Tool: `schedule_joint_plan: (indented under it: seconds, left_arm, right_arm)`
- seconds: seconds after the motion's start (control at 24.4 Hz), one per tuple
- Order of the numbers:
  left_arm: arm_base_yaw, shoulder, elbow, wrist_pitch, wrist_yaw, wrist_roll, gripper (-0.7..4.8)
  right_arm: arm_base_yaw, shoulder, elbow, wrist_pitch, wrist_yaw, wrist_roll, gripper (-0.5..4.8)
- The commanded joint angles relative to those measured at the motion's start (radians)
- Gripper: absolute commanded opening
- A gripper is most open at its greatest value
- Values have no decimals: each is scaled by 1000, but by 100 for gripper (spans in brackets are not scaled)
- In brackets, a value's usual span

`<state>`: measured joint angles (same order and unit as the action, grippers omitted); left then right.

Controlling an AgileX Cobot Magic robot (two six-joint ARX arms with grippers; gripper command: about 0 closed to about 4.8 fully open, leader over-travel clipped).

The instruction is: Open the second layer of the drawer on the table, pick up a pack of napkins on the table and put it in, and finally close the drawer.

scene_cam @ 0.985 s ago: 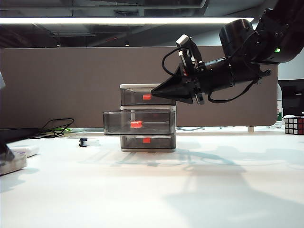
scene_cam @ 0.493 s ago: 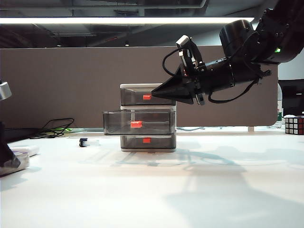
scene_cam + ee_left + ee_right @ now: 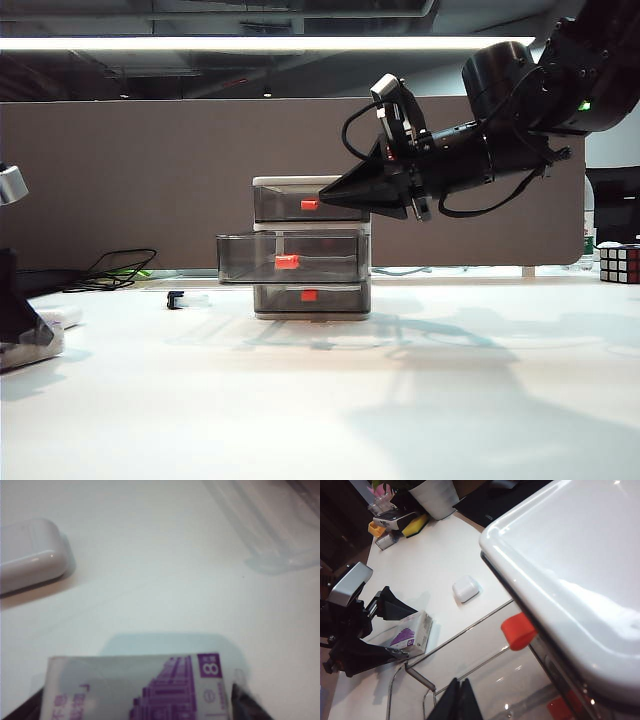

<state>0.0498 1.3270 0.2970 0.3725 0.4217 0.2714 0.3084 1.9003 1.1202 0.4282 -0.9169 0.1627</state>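
Left of the drawer (image 3: 311, 248): left gripper (image 3: 395, 630) spread wide astride the pack of napkins (image 3: 137, 687), clamp next; right gripper (image 3: 330, 193), pinched shut, beside the top tier.

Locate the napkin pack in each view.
Exterior: pack of napkins at far left edge, under the left claw.
Left wrist: purple-printed top fills the lower frame.
Right wrist: lower left, between the open left claw's fingers.
Shared landmark: white rounded case beside it.
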Motion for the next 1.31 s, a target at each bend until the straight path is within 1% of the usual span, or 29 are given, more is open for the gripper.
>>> schedule_joint_plan:
  seconds: [0.04,0.12,0.29,0.49,0.94,0.99,1.03,1.31]
  left_arm:
    - [1,21,11,19,15,-32,479]
    - [1,35,13,27,32,-36,479]
    - [1,51,13,41,31,-32,479]
    - [1,52,13,37,27,10,479]
    - [1,52,13,46,30,20,479]
    - [1,52,13,51,39,20,461]
    - [1,52,13,57,47,20,455]
    - [0,51,14,87,54,17,451]
  right_arm:
    - [1,-4,5,11,-2,-10,-5]
    - [1,-4,5,11,-2,-10,-5]
    - [1,-4,5,11,1,-14,-5]
    - [1,-4,5,10,1,-14,-5]
    - [1,-4,5,10,1,-13,-5]
    - [1,-4,5,10,1,-13,-5]
    - [1,-4,5,10,1,-13,-5]
    - [1,-4,5,10,1,-13,-5]
